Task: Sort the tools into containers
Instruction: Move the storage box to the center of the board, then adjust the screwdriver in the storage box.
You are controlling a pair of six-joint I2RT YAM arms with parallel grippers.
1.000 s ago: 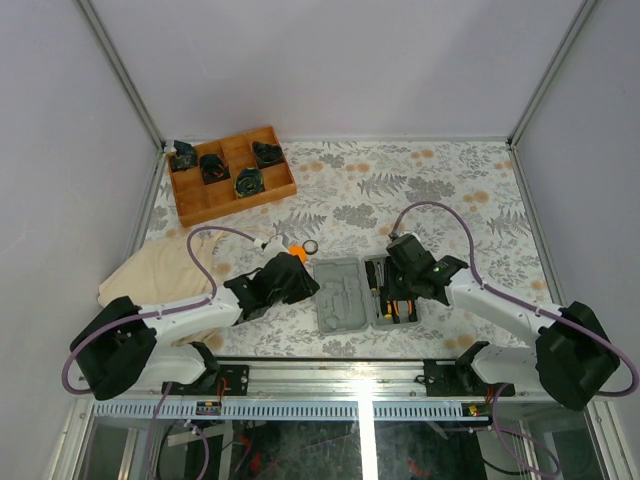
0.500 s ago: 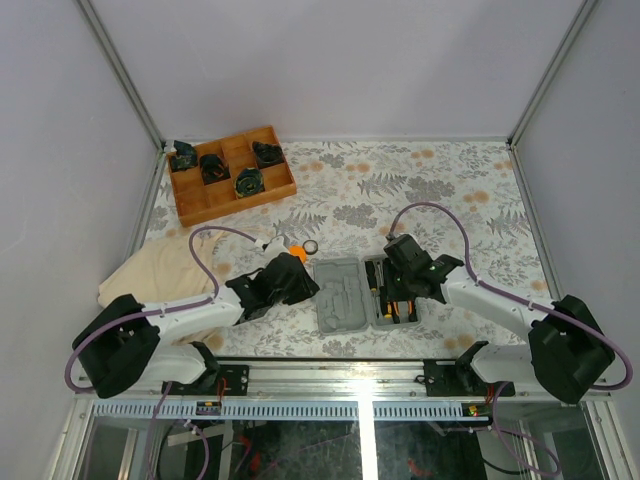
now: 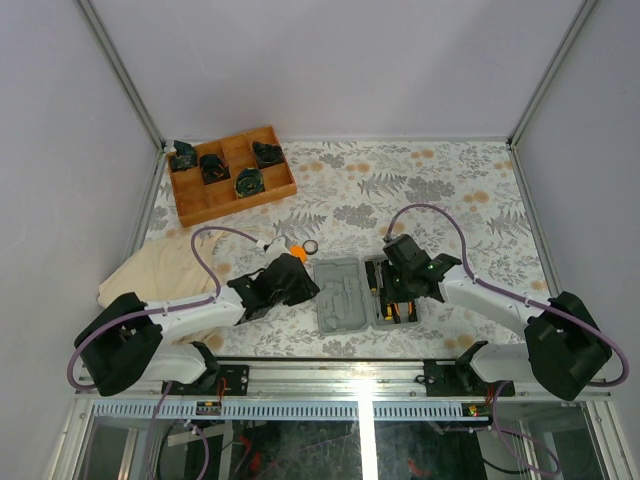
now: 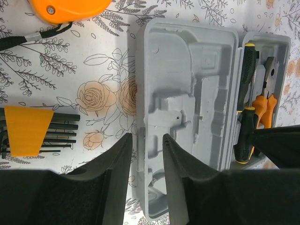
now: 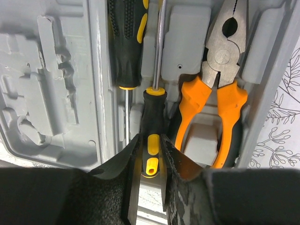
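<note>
**Right arm.** The right gripper [image 5: 150, 140] was poised, slightly open, just over the handle of the lower screwdriver [image 5: 152, 115]. One finger hung above each side of the black-and-yellow grip. This tool lay in the right half of the grey case [image 5: 47, 70], with its shaft pointing toward the far edge of the table.

**Left arm.** The left gripper [image 4: 146, 140] hovered over the outer edge of the left half of the case. Its fingers [image 4: 117, 173] were slightly parted and grasped nothing.

**Case position.** The grey case [image 3: 340, 300] lay opened flat near the near edge of the table [image 3: 450, 190], about midway along it and between the two arms.

**Case contents.**
- The upper screwdriver [image 5: 127, 42] lay just left of the lower one, reversed end for end.
- The orange-handled pliers [image 5: 220, 84] lay just right of the lower screwdriver.
- The left half showed only bare moulded recesses.

**Items outside the case.**
- The orange tape measure [image 4: 70, 7] sat on the table beside the far left corner of the case.
- The small ring [image 3: 312, 247] lay near the tape measure.
- A hex key set [image 4: 28, 131] in an orange holder lay left of the case.
- The wooden tray [image 3: 230, 175], holding dark parts, stood at the far left corner.
- A beige cloth [image 3: 160, 270] lay along the left edge.
</note>
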